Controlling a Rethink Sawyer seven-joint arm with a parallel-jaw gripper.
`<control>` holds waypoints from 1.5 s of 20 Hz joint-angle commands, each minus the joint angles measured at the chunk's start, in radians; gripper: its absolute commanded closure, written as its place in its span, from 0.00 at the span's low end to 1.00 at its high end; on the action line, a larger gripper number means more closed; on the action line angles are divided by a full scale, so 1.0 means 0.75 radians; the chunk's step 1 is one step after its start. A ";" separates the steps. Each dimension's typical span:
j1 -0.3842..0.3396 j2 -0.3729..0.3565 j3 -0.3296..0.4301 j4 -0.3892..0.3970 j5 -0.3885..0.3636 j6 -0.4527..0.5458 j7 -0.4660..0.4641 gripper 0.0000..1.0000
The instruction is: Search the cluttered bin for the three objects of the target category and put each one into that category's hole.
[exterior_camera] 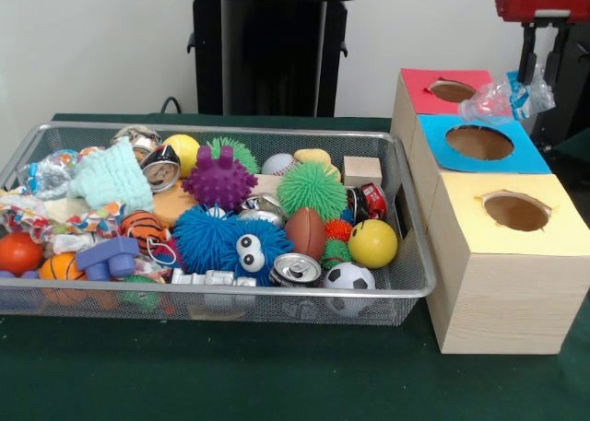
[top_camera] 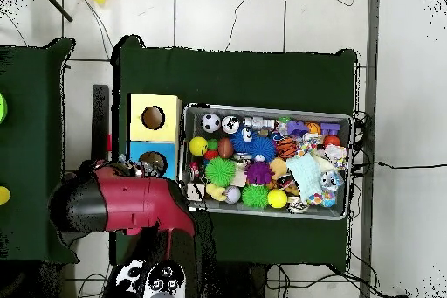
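Note:
A crushed clear plastic bottle with a blue label hangs in the air over the red-topped box and the far edge of the blue-topped box. My gripper comes down at the far right and is shut on the bottle's right end. Each box top has a round hole, and a yellow-topped box stands nearest. In the overhead view my red arm covers the red box and hides the gripper. Another clear bottle lies in the bin's left end.
The wire-mesh bin is packed with spiky balls, sport balls, a yellow ball, crushed cans, a wooden block and cloth. The bin stands close against the row of boxes. A green cloth covers the table.

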 commanded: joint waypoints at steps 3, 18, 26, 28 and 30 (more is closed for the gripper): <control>-0.015 0.047 -0.003 0.064 0.034 0.006 0.291 1.00; -0.035 0.064 0.004 0.052 0.025 -0.011 0.256 0.00; -0.024 0.069 -0.014 0.025 0.028 0.035 0.268 0.00; -0.013 0.062 -0.025 0.029 0.025 0.037 0.276 0.00; -0.003 0.058 -0.036 0.021 0.022 0.048 0.281 0.00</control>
